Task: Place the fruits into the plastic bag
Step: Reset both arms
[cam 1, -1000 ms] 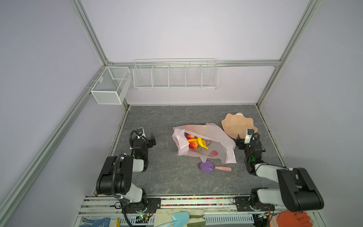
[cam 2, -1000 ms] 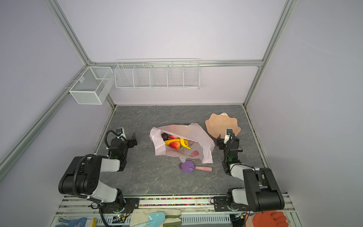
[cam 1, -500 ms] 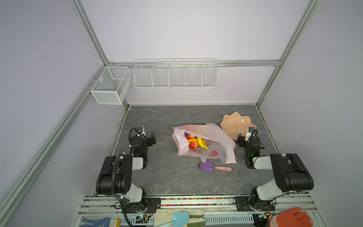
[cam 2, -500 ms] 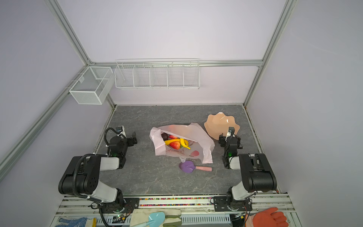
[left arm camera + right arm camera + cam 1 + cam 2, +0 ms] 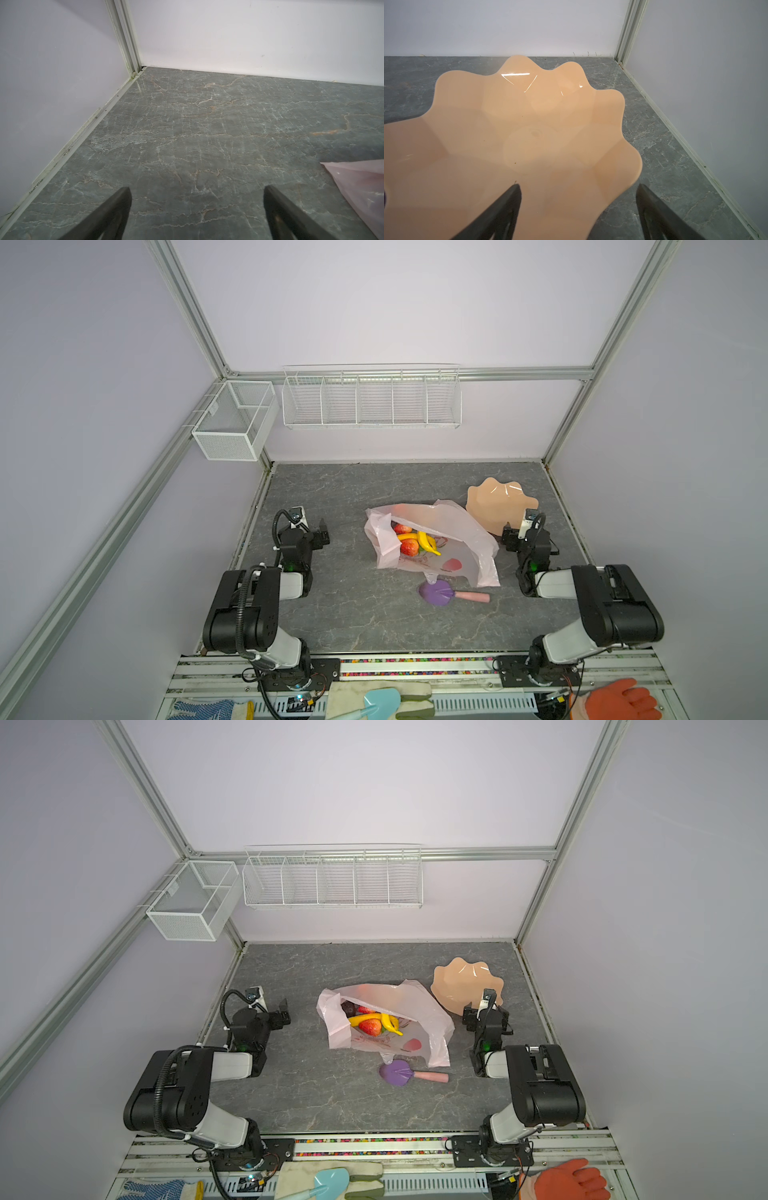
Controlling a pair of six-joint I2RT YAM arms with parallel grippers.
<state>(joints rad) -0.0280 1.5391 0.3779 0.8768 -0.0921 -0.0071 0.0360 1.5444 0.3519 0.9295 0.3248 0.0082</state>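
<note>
Near the middle of the table (image 5: 353, 622), the plastic bag (image 5: 457, 526) is lying with its mouth gaping, and the fruits (image 5: 415, 542) are sitting together inside it; none is showing on the bare stone or on the tan plate (image 5: 529, 124). Your left gripper (image 5: 196, 193) is hanging well apart from the bag and your right gripper (image 5: 578, 191) is hovering at the plate's edge, both spread wide and carrying nothing. You are looking at a task that seems finished, unless a fruit is hiding under the folds.
</note>
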